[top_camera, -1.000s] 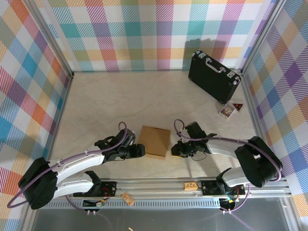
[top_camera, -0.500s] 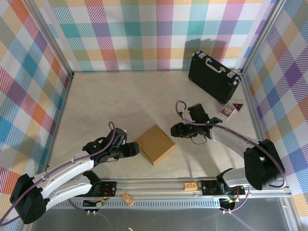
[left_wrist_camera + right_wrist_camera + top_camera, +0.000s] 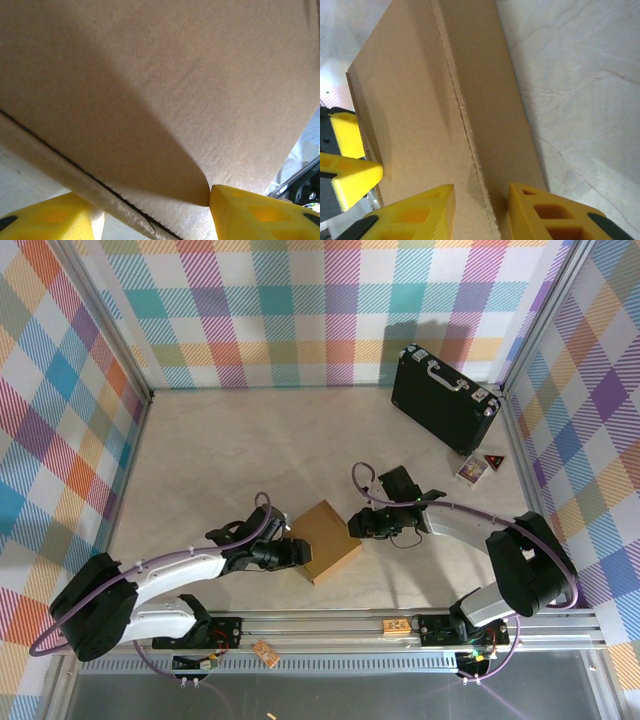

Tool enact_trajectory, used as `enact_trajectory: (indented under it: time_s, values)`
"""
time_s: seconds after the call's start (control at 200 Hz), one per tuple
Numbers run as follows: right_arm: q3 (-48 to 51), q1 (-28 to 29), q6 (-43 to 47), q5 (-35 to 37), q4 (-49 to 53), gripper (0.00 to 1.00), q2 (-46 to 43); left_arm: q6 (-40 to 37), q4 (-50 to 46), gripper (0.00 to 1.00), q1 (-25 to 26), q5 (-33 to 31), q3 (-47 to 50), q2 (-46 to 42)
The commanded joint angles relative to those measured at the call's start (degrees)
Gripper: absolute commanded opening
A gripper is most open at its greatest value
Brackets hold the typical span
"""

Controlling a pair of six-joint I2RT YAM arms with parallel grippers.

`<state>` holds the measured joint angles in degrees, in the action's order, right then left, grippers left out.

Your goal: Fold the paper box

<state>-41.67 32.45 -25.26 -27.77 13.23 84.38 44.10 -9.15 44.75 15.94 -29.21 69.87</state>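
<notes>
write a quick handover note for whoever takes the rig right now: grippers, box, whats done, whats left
Left gripper: jaws apart at the paper box's near-left side, one finger touching cardboard; grip unclear.
Right gripper: jaws apart astride the box's right corner; grip unclear.
Box: on the table between the arms.
Done: looks folded into a closed square.
Left: check the flaps along the seam are tucked, then let go.

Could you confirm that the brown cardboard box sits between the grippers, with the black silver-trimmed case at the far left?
Not quite: the top external view shows the black silver-trimmed case at the far right. The rest holds.
</notes>
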Motion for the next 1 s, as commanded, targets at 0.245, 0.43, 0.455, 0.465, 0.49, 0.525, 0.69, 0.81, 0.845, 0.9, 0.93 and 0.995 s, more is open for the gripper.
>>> enact_trajectory:
  time_s: [0.245,0.43,0.455,0.465,0.49,0.525,0.69,0.81,0.845,0.9,0.93,0.995]
  values:
    - [6.94,1.93,-5.88,2.17,-2.22,0.28,-5.11,-5.96,-1.74,0.51,-0.9,-2.5,-11.77,11.37]
    - [5.38,1.8,-6.54,9.76,0.28,0.28,-5.32,-8.95,-1.18,0.49,-3.93,-0.12,-18.05,19.09]
    - [4.74,1.7,-6.6,10.63,0.51,0.27,-4.84,-9.51,-1.35,0.49,-4.48,0.44,-19.34,20.38]
    - [4.44,1.71,-6.61,10.98,0.62,0.27,-4.66,-9.7,-1.5,0.49,-4.69,0.68,-19.84,20.92]
    - [3.77,1.67,-6.64,11.86,0.82,0.27,-3.99,-10.16,-1.57,0.48,-5.26,1.16,-21.2,22.11]
    - [2.55,1.42,-6.49,12.8,1.07,0.27,-2.98,-10.6,-1.55,0.48,-5.9,1.83,-23.01,23.99]
    - [-4.43,-1.83,-6.15,15.17,1.4,0.27,3.28,-12.45,-3.15,0.47,-9.47,5.24,-34.12,34.43]
    - [-10.56,-5.51,-5.23,14.72,2.33,0.26,9.03,-12.22,-4.83,0.46,-11.16,9.38,-43.22,42.03]
    - [-12.46,-6.49,-4.82,14.47,2.99,0.26,10.64,-12.48,-5.81,0.46,-11.29,10.46,-46.1,44.06]
    - [-15.08,-7.62,-4.07,14.1,3.92,0.26,12.71,-13.12,-9.14,0.46,-11.27,10.9,-50.14,46.84]
    - [-16.24,-8.22,-3.76,14.35,4.45,0.26,13.62,-13.27,-10.1,0.45,-11.31,11.1,-51.94,48.14]
    - [-18.27,-9.41,-3.27,14.96,5.39,0.26,14.87,-13.19,-11.03,0.45,-11.27,11.69,-55.03,50.2]
